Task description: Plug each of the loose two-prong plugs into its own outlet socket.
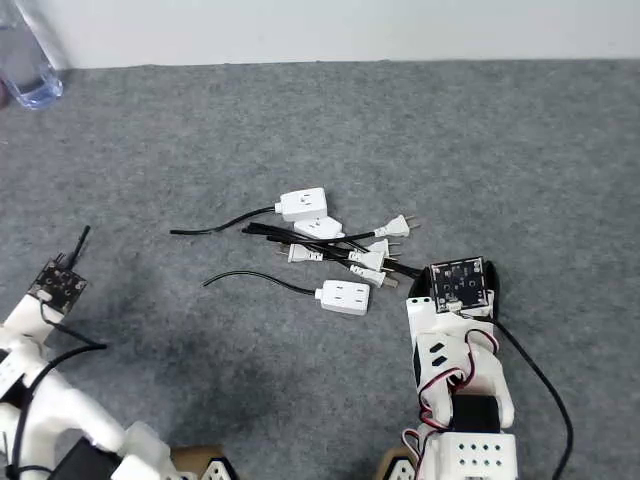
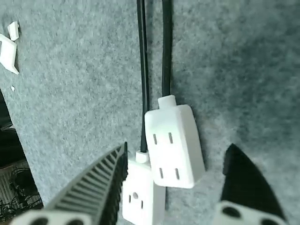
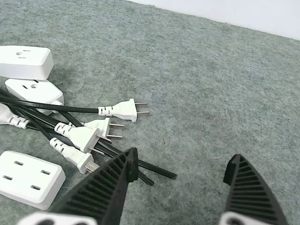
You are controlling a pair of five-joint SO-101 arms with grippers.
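Two-prong plugs (image 3: 123,110) loose mid-table beside outlet sockets (image 1: 343,297); none seated. Right gripper (image 3: 183,154) spread, just short of plugs. Left gripper (image 2: 178,146) spread, socket block (image 2: 174,157) seen between jaws. Step: likely first pick. Next: pinch one plug body, prongs free.

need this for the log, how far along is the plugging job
Nothing looks done: the plugs lie loose in a tangle, prongs bare, and the sockets show empty slots. Nothing is in hand: the right gripper is open by the plugs, the left gripper open facing a socket. Every plug is left to insert.
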